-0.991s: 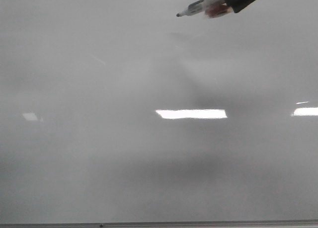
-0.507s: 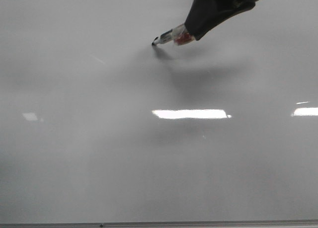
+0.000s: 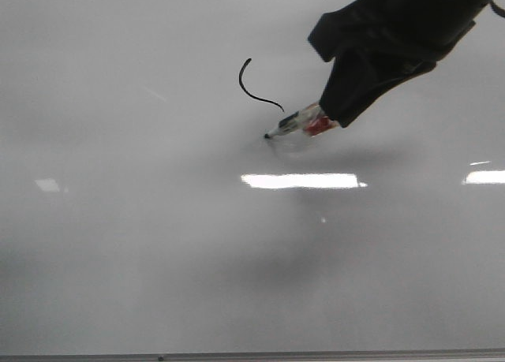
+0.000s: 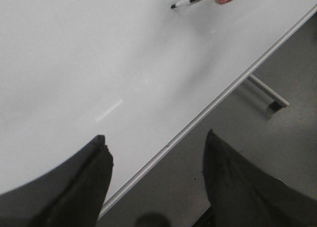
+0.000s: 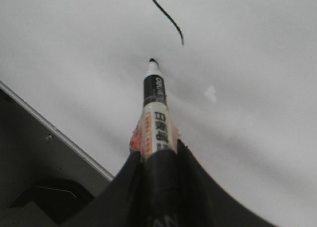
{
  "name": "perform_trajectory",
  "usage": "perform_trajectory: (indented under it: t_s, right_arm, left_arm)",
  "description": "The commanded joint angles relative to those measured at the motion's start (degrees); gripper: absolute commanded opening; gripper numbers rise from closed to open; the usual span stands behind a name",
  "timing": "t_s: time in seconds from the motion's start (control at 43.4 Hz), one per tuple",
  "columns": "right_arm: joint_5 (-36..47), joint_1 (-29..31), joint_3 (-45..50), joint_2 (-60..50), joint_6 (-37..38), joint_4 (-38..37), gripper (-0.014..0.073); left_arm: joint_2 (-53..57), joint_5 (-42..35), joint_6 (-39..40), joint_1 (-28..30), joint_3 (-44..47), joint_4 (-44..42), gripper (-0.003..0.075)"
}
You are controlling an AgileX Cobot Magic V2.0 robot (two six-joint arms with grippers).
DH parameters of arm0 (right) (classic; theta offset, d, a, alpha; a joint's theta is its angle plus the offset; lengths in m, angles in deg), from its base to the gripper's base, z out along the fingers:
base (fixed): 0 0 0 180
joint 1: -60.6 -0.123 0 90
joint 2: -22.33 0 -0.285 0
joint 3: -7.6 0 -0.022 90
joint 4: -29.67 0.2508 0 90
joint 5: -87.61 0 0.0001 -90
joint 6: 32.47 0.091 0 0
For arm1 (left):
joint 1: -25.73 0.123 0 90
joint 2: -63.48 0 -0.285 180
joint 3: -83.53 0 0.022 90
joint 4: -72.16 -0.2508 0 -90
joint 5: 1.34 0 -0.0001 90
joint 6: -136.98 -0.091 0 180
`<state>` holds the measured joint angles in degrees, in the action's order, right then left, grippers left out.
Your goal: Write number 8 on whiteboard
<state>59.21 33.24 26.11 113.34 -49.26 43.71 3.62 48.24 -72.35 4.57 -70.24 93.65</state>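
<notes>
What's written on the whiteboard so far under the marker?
One short curved black stroke lies on the whiteboard, just beyond the marker tip. Nothing else shows; the right pincer and sleeve cover the board's upper right.

Around the right hand [image 3: 347, 113] the whiteboard [image 3: 118, 251] lies bare on every side; only its marker [image 3: 296, 124] and a short black stroke [image 3: 254, 90] just beyond the tip interrupt it.
</notes>
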Motion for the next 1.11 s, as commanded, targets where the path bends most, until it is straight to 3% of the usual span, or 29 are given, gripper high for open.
perform_trajectory:
  t_s: [0.0,0.346,0.668,0.899,1.083]
  right_arm:
    - [6.53,-1.20,-2.63,-0.64,0.07,0.91,-0.0098]
    - [3.78,4.03,-8.47,-2.92,0.08,0.93,-0.0098]
    - [7.12,0.72,-8.49,-1.52,0.08,1.13,-0.0098]
    - [-2.57,-0.47,-5.28,-11.50,-1.64,1.13,-0.0098]
    - [-9.27,-0.52,2.88,-22.48,-7.15,1.13,-0.0098]
  left_arm:
    - [0.30,-2.94,0.49,0.22,-1.66,1.74,0.0408]
    - [0.30,-2.94,0.49,0.22,-1.66,1.74,0.0408]
    - [0.30,-2.94,0.49,0.22,-1.66,1.74,0.0408]
    - [0.30,-2.94,-0.67,0.22,-1.66,1.74,0.0408]
    - [0.30,-2.72,-11.12,-1.25,-1.66,5.83,0.0408]
